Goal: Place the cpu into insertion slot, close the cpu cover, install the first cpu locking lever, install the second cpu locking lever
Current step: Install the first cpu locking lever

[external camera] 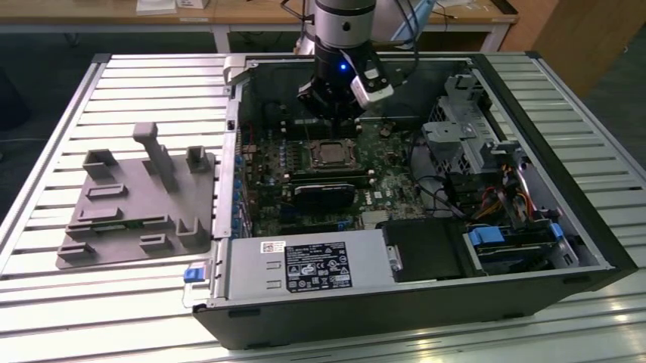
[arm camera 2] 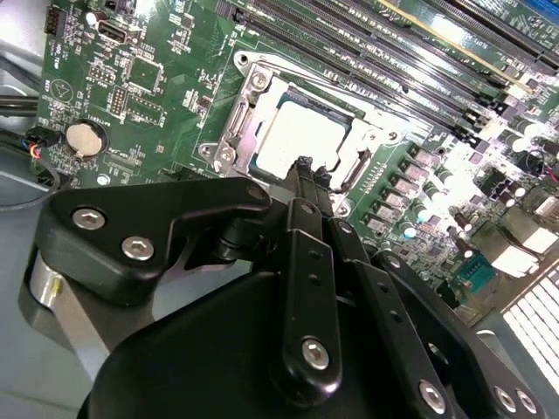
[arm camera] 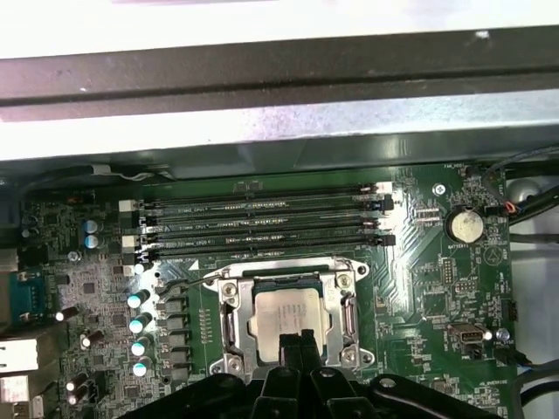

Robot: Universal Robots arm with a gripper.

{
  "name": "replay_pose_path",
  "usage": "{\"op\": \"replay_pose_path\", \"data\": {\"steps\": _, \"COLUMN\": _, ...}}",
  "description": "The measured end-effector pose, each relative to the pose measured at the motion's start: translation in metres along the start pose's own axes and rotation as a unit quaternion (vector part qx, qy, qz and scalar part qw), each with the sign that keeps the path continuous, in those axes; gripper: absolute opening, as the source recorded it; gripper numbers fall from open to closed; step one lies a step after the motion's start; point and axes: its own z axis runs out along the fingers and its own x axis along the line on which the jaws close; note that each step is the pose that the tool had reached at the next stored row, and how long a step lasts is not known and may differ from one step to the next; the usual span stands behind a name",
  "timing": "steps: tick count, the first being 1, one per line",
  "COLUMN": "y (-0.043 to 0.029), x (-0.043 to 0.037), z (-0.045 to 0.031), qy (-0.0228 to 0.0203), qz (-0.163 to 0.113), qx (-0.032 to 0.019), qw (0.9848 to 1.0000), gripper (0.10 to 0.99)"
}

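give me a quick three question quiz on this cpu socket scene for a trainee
1. True or false: the cpu already lies in the insertion slot.
2. The gripper is nearest to: A) a coin battery, B) the insertion slot, C) a power supply.
3. Fill in: in the exterior view, the grey fixture tray lies outside the computer case, on the exterior view's ____.

Key: 1 true; 2 B; 3 left.
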Motion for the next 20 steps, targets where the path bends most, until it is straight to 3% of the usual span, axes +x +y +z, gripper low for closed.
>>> {"op": "replay_pose_path", "data": {"steps": 7, "y": -0.0001, "x": 0.0013, "z": -0.0002, "qy": 0.0000, "qz": 0.000, "qx": 0.0001, "qw": 1.0000, "gripper": 0.102}}
{"op": "replay_pose_path", "data": {"steps": 20, "y": -0.0023, "x": 0.0240, "z": -0.0006, "qy": -0.0007, "qz": 0.000, "qx": -0.0001, "qw": 1.0000, "gripper": 0.102}}
